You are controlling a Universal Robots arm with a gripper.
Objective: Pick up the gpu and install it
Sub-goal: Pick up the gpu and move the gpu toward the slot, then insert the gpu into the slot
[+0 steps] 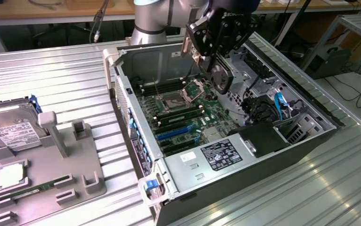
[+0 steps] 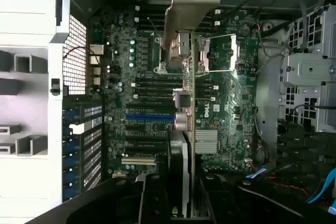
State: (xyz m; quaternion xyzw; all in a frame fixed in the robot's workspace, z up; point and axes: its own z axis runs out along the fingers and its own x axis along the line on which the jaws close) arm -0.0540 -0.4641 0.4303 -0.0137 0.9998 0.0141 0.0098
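Observation:
The gpu (image 1: 221, 74) hangs edge-down over the open computer case (image 1: 262, 183), above the motherboard (image 1: 187, 110) near the CPU socket. It is a thin dark card with a round fan on its face. My gripper (image 1: 221, 35) is shut on its upper edge. In the wrist view the gpu (image 2: 192, 103) appears edge-on as a thin line running out from between my gripper's (image 2: 189, 200) black fingers, with its silver metal bracket (image 2: 186, 3) at the far end. The blue expansion slots (image 1: 171, 134) lie on the board below and to the exterior view's left of the card.
A grey fixture tray (image 1: 73, 174) on the exterior view's left holds a silver hard drive (image 1: 14, 129), a processor chip (image 1: 9, 176) and a green memory stick (image 1: 33, 190). A power supply (image 1: 221, 155), blue cables (image 1: 281, 103) and drive cages crowd the case.

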